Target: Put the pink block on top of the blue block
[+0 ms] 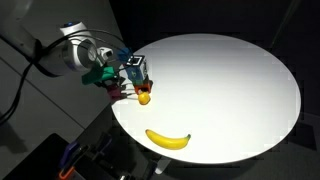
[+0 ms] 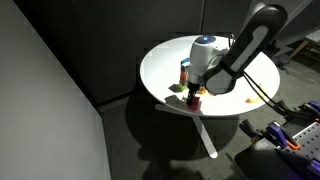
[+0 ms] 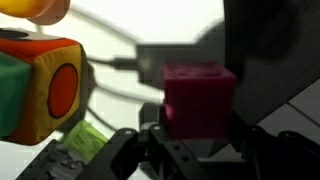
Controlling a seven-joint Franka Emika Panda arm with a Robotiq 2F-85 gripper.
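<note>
Wrist view: pink block (image 3: 198, 100) sits centre frame, squarely between the pincer (image 3: 197, 150) fingers, which are clamped on it | exterior view: arm (image 1: 80, 55) stoops over the left edge of the bench (image 1: 230, 90), by the orange ball (image 1: 143, 98) | exterior view: arm (image 2: 235, 55) masks the clutter, blue block visible just left of the arm.

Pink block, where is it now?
Wrist view, right of centre: the pink block is close to the camera, with the colourful cube to its left.
</note>
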